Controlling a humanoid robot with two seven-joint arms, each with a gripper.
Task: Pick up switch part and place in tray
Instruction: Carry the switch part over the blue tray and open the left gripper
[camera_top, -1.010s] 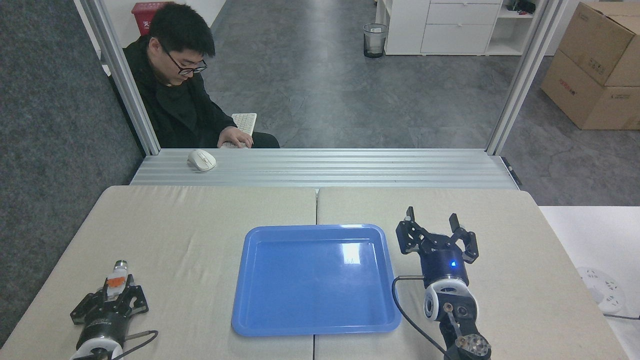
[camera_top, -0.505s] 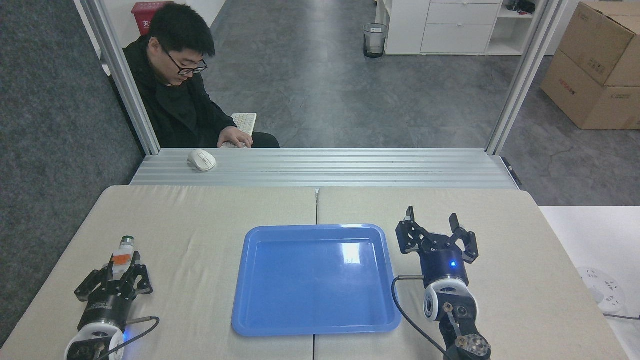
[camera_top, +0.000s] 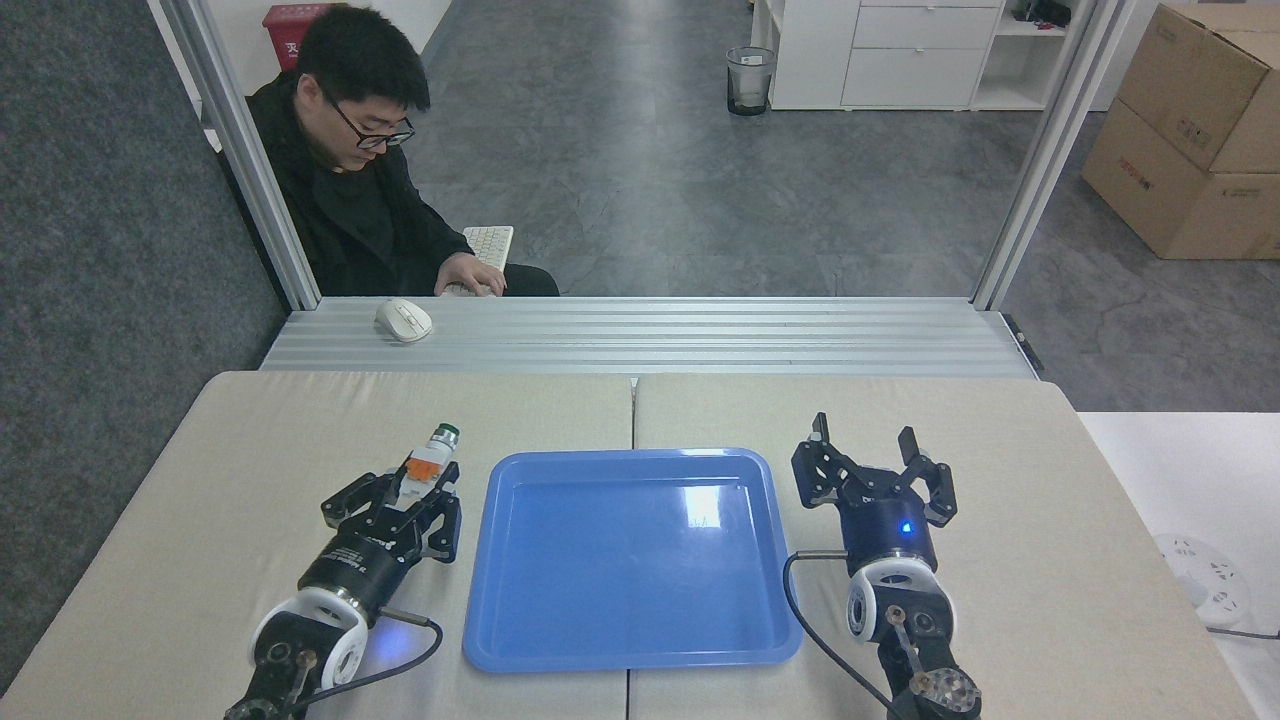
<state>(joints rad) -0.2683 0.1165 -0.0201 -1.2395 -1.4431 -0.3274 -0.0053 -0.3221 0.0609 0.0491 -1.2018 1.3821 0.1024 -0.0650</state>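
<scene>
The switch part (camera_top: 428, 461) is held in the left gripper (camera_top: 418, 478), which grasps its white and orange body; the silver collar and dark green cap project beyond the fingertips, pointing away from the robot and slightly to the right. The part sits just beside the left rim of the tray (camera_top: 478, 590), near the tray's far-left corner, and is not yet over the blue floor. You are in the transport step: the pick is complete and the placement is not yet done. The next move calls for carrying the left gripper to the right until the part is over the tray floor, lowering it clear of the raised rim, then releasing. The right gripper (camera_top: 868, 440) stands with its jaws spread, empty, just beside the tray's right rim; keep it there. Beyond the table, a white mouse (camera_top: 403, 320) lies on the metal ledge (camera_top: 700, 335), and a person (camera_top: 360, 190) sits behind it.
</scene>
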